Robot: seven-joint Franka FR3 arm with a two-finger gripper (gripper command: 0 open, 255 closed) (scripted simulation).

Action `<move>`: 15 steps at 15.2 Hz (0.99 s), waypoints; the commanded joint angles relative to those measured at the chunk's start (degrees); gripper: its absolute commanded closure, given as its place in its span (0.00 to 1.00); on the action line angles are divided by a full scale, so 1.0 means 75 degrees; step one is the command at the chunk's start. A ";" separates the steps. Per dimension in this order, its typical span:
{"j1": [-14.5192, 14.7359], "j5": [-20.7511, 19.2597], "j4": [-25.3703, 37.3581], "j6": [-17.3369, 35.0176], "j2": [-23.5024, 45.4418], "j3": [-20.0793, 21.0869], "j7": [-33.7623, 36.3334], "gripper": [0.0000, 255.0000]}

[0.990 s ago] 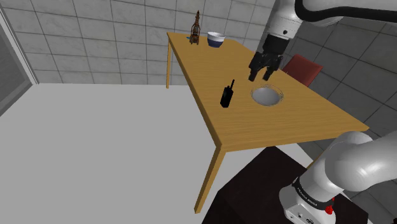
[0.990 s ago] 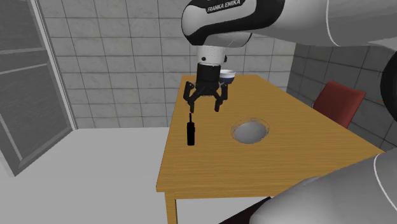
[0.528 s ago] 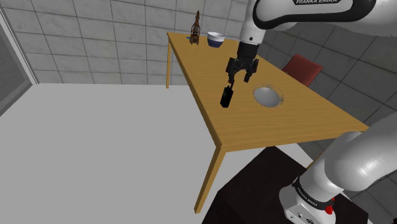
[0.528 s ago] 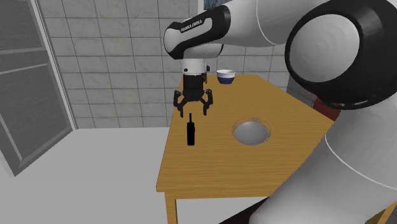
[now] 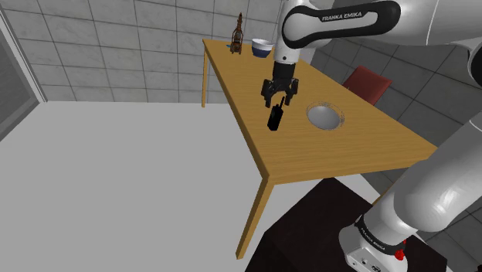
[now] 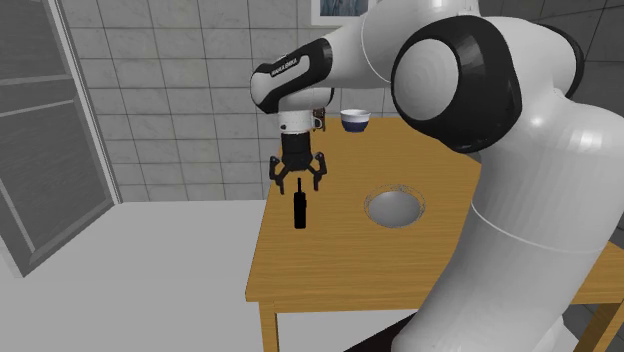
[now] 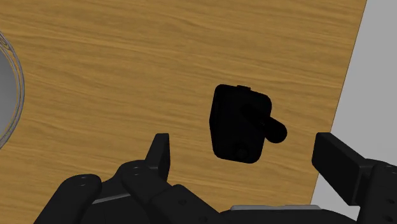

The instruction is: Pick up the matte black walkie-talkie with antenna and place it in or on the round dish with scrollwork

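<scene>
The black walkie-talkie (image 5: 274,117) (image 6: 298,210) stands upright on the wooden table (image 5: 363,139), antenna up. My gripper (image 5: 277,96) (image 6: 299,184) hangs open just above it, fingers spread to either side of the antenna. From the wrist camera I look straight down on the walkie-talkie (image 7: 240,123), which lies between the two fingertips (image 7: 161,153) without touching them; gripper (image 7: 248,159). The round grey dish (image 5: 324,116) (image 6: 395,207) (image 7: 6,95) with a thin scrolled rim sits on the table beside it, on the shoulder view's right.
A blue-and-white bowl (image 5: 262,48) (image 6: 354,120) and a small brown figurine (image 5: 238,35) stand at the table's far end. A red chair (image 5: 369,83) is behind the table. The table edge (image 7: 347,83) runs close to the walkie-talkie, grey floor beyond.
The gripper has travelled from above the dish to above the walkie-talkie and come lower, staying open. The walkie-talkie and dish have not moved.
</scene>
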 commanded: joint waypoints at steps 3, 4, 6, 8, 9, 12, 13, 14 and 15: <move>0.0007 0.0003 -0.0398 0.0401 0.0005 0.0007 0.0003 0.00; 0.0007 0.0004 -0.0460 0.0460 0.0003 0.0008 0.0003 0.00; 0.0007 0.0004 -0.0457 0.0460 0.0005 0.0008 0.0003 0.00; 0.0007 0.0004 -0.0457 0.0460 0.0005 0.0008 0.0003 0.00; 0.0007 0.0004 -0.0457 0.0460 0.0005 0.0008 0.0003 0.00; 0.0007 0.0004 -0.0455 0.0458 0.0005 0.0008 0.0002 1.00; 0.0007 0.0004 -0.0455 0.0458 0.0005 0.0008 0.0002 1.00; 0.0007 0.0004 -0.0455 0.0458 0.0005 0.0008 0.0002 1.00; 0.0007 0.0004 -0.0456 0.0458 0.0005 0.0008 0.0002 1.00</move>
